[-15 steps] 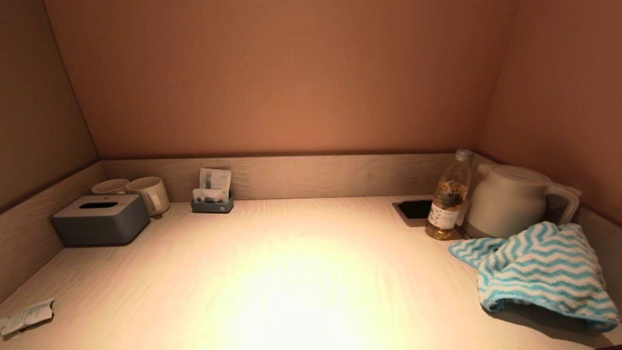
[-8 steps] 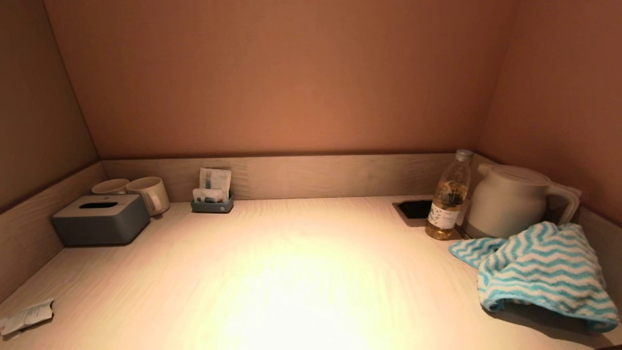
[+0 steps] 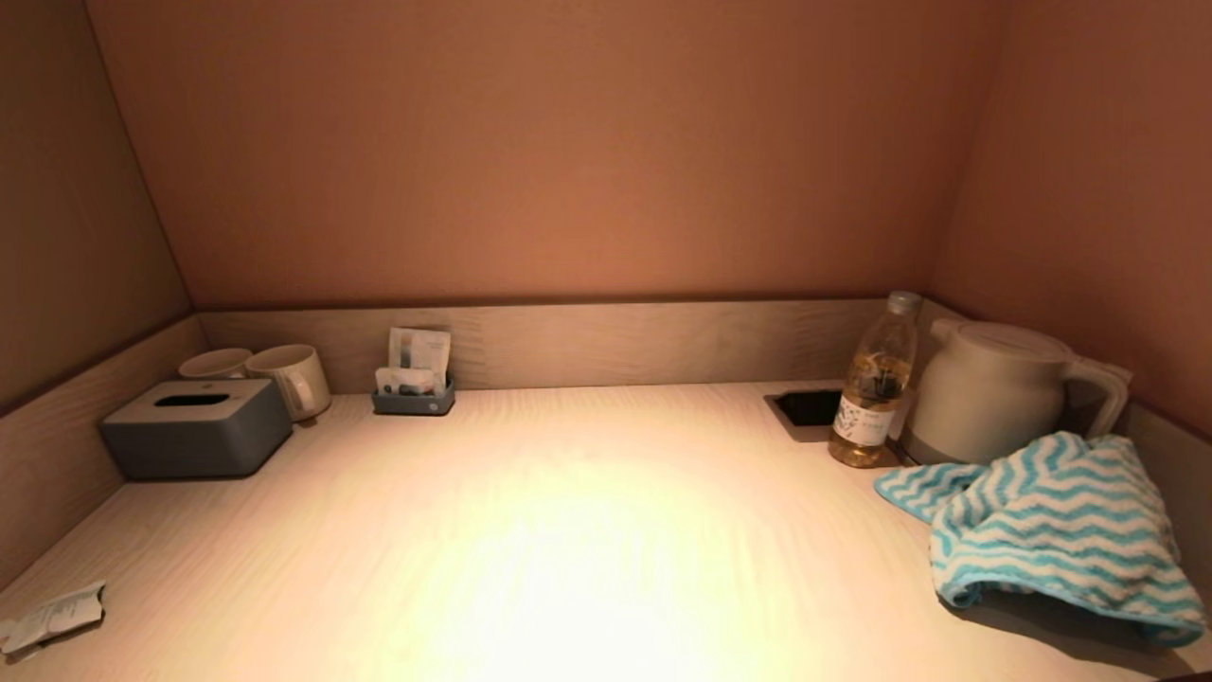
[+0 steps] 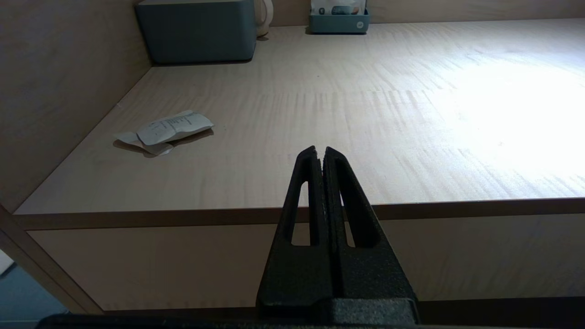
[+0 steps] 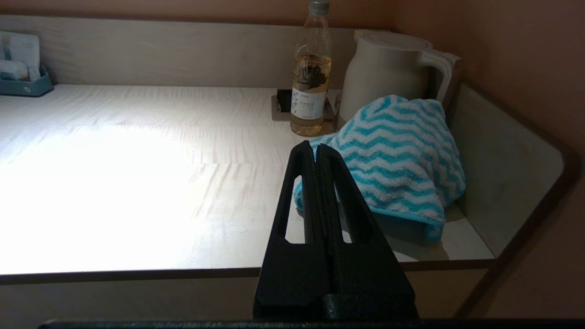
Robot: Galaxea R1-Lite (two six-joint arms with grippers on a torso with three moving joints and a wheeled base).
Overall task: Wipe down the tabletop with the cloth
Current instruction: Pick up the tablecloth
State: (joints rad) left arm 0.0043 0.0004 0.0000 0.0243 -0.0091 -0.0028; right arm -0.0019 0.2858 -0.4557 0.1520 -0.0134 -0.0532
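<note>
Cloth lies bunched on the near right of the tabletop, against the right rim, untouched by either arm. Neither gripper shows in the head view; only the wrist views reveal them. Nearest, off the front edge and higher than the surface, the left gripper has its fingers pressed together on nothing, facing the near left of the tabletop, where a crumpled paper wrapper lies. The right gripper is likewise closed and empty before the front edge, with the cloth just beyond its tips. Behind the cloth stand a white kettle and, to its left, a bottle of amber liquid beside a dark square cut-out. At the far left sit a grey tissue box, two mugs and a small tray of sachets against the back rim.
</note>
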